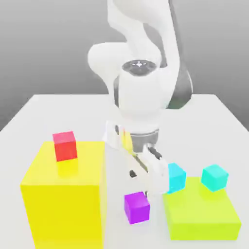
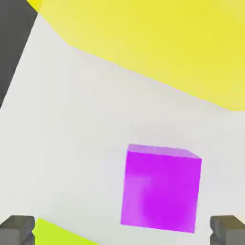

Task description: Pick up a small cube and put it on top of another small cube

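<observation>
The small purple cube (image 1: 136,207) (image 2: 160,189) rests on the white table between two yellow blocks. My gripper (image 1: 145,186) (image 2: 122,233) hangs just above and slightly behind it, open, with nothing between its fingers. In the hand view the dark fingertips (image 2: 17,229) stand wide on either side of the cube. Two small cyan cubes (image 1: 176,177) (image 1: 214,177) sit on the low yellow-green block (image 1: 202,216) toward the exterior view's right. The nearer cyan cube is close beside my hand.
A tall yellow block (image 1: 65,197) (image 2: 158,43) stands on the exterior view's left, with a small red cube (image 1: 64,146) on its top. The white table (image 1: 44,116) extends behind the arm.
</observation>
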`<action>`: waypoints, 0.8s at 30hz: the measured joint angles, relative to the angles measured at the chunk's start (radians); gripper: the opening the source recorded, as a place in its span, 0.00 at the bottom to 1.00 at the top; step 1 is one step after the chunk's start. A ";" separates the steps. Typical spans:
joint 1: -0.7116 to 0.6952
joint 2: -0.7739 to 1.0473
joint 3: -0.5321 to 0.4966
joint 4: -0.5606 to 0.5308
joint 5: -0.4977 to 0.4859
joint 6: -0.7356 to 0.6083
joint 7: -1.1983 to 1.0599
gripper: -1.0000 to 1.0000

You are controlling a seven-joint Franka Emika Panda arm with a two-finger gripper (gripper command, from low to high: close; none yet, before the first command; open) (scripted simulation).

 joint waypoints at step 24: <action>0.033 0.033 -0.036 0.001 -0.024 0.029 0.030 0.00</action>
